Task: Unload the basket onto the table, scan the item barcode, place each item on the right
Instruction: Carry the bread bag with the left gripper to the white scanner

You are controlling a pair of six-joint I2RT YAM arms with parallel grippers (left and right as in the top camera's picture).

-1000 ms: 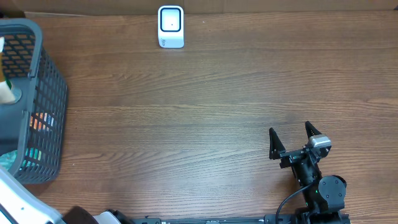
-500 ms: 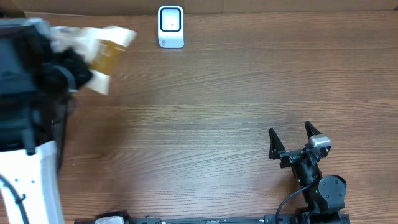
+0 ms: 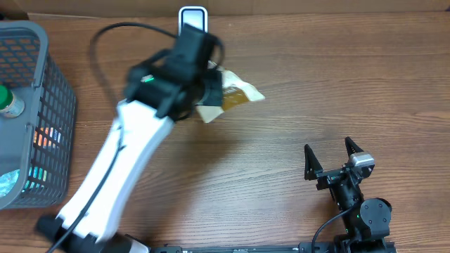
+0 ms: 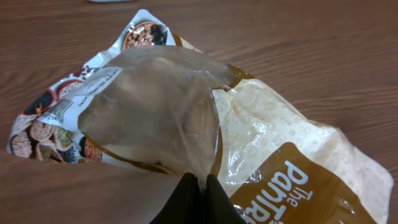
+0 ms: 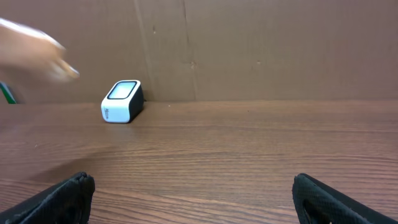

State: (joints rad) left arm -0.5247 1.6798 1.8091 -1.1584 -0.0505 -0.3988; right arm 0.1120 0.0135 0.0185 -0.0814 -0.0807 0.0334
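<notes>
Your left gripper (image 4: 200, 180) pinches the bag (image 4: 155, 106) just beside the scanner (image 3: 193, 13); your right gripper (image 3: 328, 146), jaws spread, sits well apart from it.

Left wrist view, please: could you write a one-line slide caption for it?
Left gripper shut on a crinkled clear-and-brown snack bag, wooden table behind it.

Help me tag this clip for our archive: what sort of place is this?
Probably a mock shop checkout: a small white box-shaped barcode scanner on a brown wooden table, a grey plastic mesh basket of goods, and a brown cardboard backdrop.
</notes>
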